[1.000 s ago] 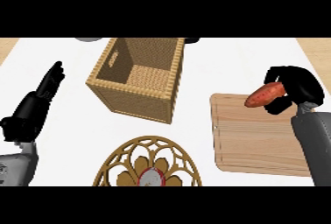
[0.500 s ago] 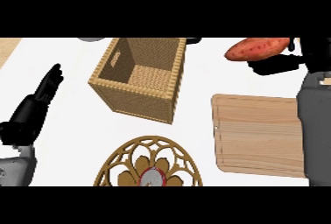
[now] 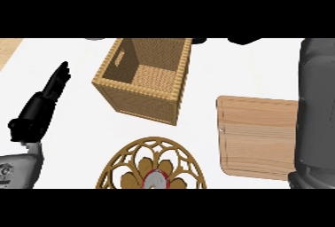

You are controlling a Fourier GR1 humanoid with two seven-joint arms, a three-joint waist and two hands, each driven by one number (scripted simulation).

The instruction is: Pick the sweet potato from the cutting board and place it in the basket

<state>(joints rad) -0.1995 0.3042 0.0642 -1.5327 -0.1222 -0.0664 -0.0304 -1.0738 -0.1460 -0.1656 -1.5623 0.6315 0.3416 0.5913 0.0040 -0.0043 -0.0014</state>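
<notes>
Gone from sight since half a second ago are the sweet potato and most of the right hand that was carrying it: both have passed beyond the upper edge of the head view, so whether those fingers are closed round the sweet potato cannot be told, nor where the sweet potato is at this moment. The right forearm (image 3: 317,111) shows, a grey column running up the right side and covering the right edge of the cutting board (image 3: 255,133).

Left hand (image 3: 40,106) — fingers (image 3: 60,75) straight and together, pointing up and slightly right, holding and touching nothing — rests at the left edge, well apart from the basket (image 3: 141,95). Below it sits the grey left forearm (image 3: 20,168) at the lower left corner.

That basket stands upright on the white tabletop (image 3: 248,71), its open mouth facing up and its woven inside looking bare, as far as the steep angle shows. Just right of it lies the board, flat, nothing on its visible surface. Near the lower edge, below the basket, is a round golden openwork trivet (image 3: 124,168) with a red-rimmed centre.
</notes>
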